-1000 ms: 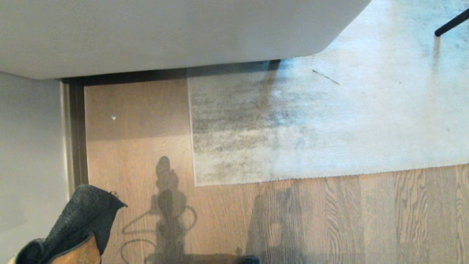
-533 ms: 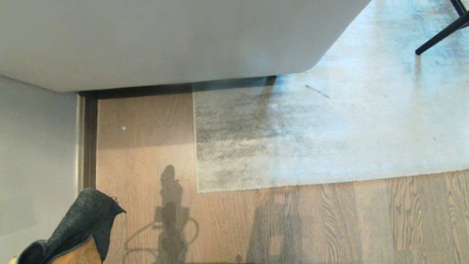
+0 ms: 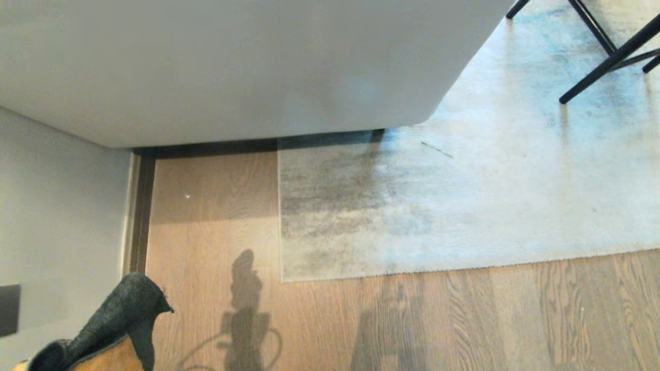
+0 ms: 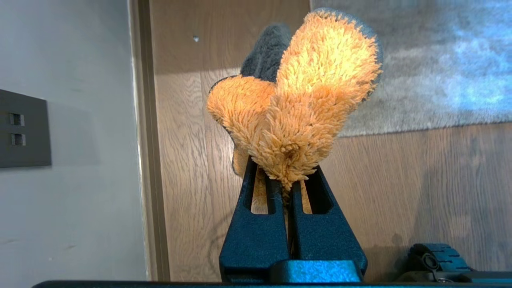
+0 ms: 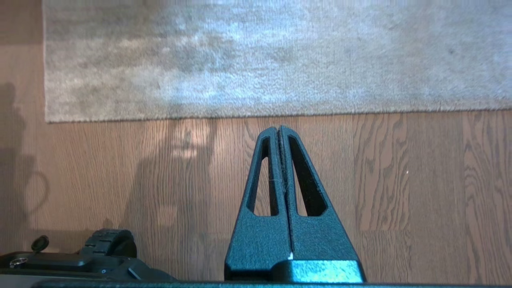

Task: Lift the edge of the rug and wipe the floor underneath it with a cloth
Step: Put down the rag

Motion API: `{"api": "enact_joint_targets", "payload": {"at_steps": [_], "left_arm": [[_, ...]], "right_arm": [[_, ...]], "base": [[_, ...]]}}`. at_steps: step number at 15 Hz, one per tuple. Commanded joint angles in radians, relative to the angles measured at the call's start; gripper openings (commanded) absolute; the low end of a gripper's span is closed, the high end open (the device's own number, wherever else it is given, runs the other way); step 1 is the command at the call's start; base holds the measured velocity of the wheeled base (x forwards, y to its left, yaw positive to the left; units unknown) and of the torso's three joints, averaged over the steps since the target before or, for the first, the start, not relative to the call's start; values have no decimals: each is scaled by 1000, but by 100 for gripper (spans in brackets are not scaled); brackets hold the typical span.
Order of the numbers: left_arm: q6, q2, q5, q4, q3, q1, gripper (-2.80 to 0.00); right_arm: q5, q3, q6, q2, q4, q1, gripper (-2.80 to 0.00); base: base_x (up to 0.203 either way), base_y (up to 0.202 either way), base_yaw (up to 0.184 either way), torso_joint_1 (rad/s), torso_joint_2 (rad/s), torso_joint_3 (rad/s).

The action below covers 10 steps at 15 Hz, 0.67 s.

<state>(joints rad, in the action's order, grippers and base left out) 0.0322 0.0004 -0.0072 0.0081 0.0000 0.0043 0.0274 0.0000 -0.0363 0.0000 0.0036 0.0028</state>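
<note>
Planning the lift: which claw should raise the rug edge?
Probably the right claw: it is shut on nothing, pointing at the rug edge. The left claw already grips the cloth.

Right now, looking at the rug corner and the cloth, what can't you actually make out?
- Floor beneath the rug edge: hidden in every view, since the rug lies flat on it.
- Rug's far border: head view, covered by the white furniture.
- Cloth: head view, cut off by the bottom edge; left wrist view, the left gripper fingers hide the pinched part.
- Pale speck on the floor: too small to identify.
</note>
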Motion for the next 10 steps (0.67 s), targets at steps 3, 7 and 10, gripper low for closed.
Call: {"api": "enact_joint_targets", "payload": {"at_steps": [3, 7, 10], "left_arm": [[-1, 0, 0, 0, 0, 0, -280], [-8, 0, 1, 0, 0, 0, -280], [-14, 0, 1, 0, 0, 0, -280]], "right_arm": [[0, 0, -1, 2, -1, 0, -280], [1, 0, -1, 0, -1, 0, -280], [2, 0, -1, 2, -1, 0, -280]], "base": [[0, 0, 0, 2, 2, 207], [0, 0, 0, 4, 3, 204], [0, 0, 0, 5, 2, 203]]}}
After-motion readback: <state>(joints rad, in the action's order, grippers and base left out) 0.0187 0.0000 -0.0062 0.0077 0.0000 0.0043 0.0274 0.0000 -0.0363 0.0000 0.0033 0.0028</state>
